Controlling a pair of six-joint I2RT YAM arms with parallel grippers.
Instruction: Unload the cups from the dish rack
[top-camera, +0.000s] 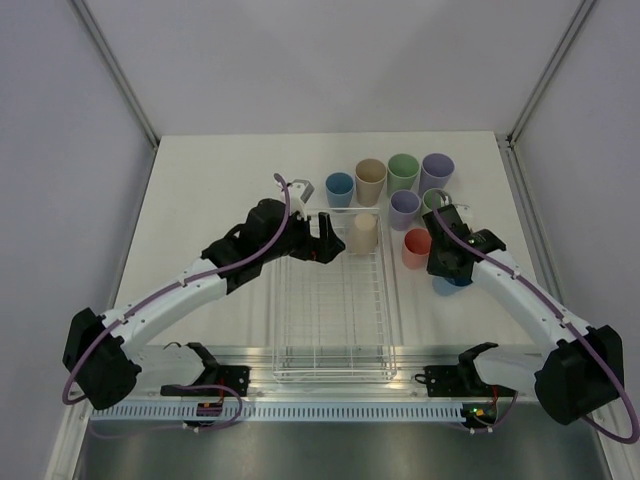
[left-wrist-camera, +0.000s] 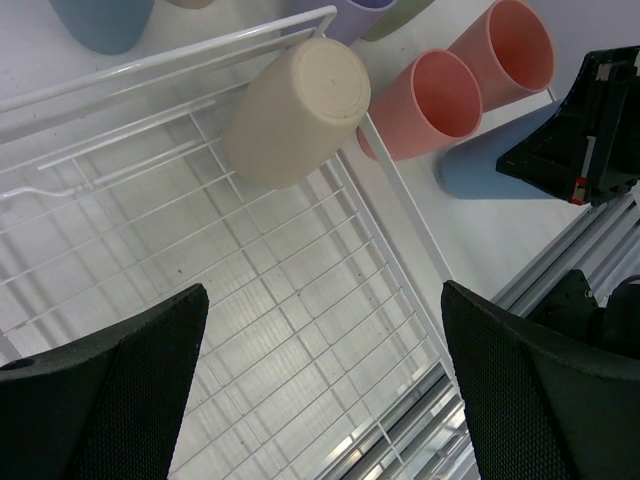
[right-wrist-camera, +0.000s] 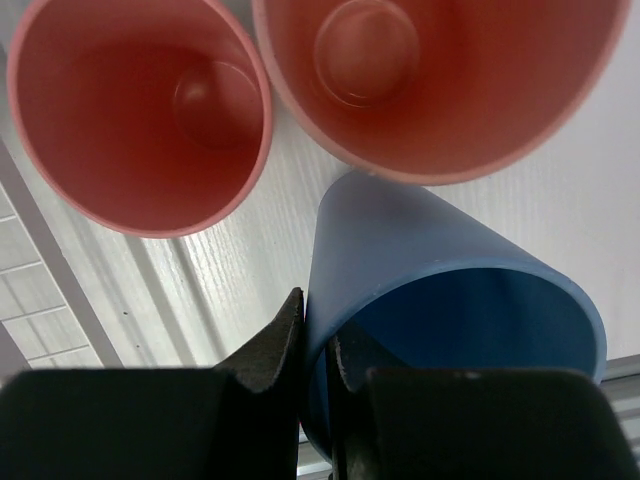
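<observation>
Two-arm cell, read from the near edge of the table (top-camera: 200, 180) outward.

**(a)** The rack (top-camera: 290, 340) lies lengthwise between the two arm bases, with its short side nearest them.

**(b)** To the right of the rack, the right claw (top-camera: 447, 272) is pinched narrow on the wall of the held blue cup (top-camera: 452, 287). The right wrist view shows one finger inside the rim and one outside. The cup hangs tilted, and whether it touches the table cannot be told.

**(c)** Just beyond that cup, the first coral cup (right-wrist-camera: 140, 110) and the second coral cup (right-wrist-camera: 450, 80) stand side by side on the table with their mouths up. They are just outside the rack's right rail.

**(d)** Over the rack's far end, the left claw (top-camera: 325, 240) is spread wide and grips nothing.

**(e)** The inverted beige cup (top-camera: 363, 233) stands base up in the rack's far right corner, just to the right of the left claw.

**(f)** Past the far rail, the near purple cup (top-camera: 404, 208) and the near green cup (top-camera: 433, 197) stand upright on the table. The near green cup is partly hidden by the right arm (top-camera: 520, 290).

**(g)** The farthest row stands upright on the table. From left to right it holds the far blue cup (top-camera: 339, 188), the far beige cup (top-camera: 370, 180), the far green cup (top-camera: 402, 172) and the far purple cup (top-camera: 437, 172).
</observation>
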